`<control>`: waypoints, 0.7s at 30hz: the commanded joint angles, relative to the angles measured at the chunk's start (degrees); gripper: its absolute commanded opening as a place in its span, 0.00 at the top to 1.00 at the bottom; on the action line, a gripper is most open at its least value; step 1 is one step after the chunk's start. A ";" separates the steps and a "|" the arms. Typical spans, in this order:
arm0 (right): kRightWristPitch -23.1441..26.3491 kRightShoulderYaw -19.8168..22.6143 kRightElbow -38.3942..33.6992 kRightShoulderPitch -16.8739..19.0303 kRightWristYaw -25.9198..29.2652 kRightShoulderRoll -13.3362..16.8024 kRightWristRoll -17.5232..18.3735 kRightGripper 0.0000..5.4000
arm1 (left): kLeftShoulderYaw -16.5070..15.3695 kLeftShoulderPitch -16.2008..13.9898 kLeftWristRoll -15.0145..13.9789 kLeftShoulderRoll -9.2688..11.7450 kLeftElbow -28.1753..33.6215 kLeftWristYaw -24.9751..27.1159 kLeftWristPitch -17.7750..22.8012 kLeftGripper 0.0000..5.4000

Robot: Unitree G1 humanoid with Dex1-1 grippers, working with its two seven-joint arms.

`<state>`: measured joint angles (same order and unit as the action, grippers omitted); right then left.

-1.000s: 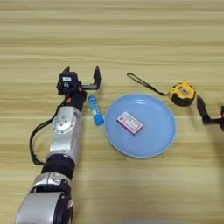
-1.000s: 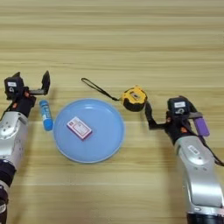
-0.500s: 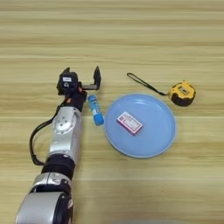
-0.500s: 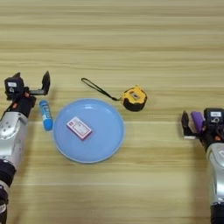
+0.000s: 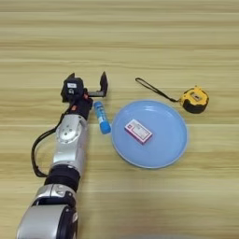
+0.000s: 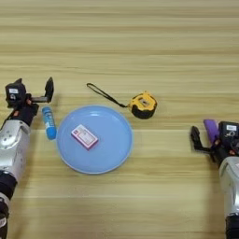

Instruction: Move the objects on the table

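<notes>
No lettering is readable on the red-and-white box (image 5: 138, 131), which lies in the blue plate (image 5: 172, 149) mid-table. The glue stick (image 5: 101, 117) lies just left of the plate, near the left gripper (image 5: 87, 86), whose fingers are spread and hold nothing. The yellow tape measure (image 6: 142, 105) sits far-right of the plate (strap trailing left). Only the right eye view shows the right gripper (image 6: 206, 138), released beside the purple block (image 6: 210, 129).

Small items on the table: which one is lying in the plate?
The red-and-white box. It alone lies inside the blue plate; the glue stick lies just left of the rim, and the tape measure sits beyond its far right edge.
</notes>
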<state>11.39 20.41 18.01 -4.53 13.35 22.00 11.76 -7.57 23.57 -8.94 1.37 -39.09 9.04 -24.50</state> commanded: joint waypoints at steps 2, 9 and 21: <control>6.05 0.64 1.98 -0.24 1.37 -0.51 3.08 0.06 | 0.15 0.71 0.80 0.27 -0.43 -0.23 -0.25 0.00; 8.88 0.87 2.35 -0.37 2.84 -0.48 5.28 0.24 | 0.16 0.62 0.81 0.27 -0.28 -0.23 -0.24 0.00; 9.64 -0.36 -0.80 0.66 3.54 -1.06 5.81 0.49 | 0.19 0.51 0.83 0.26 -0.06 -0.27 -0.21 0.00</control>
<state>18.22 20.91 16.35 -5.59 16.59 22.27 17.20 -7.57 23.57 -8.93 1.37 -39.09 9.04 -24.50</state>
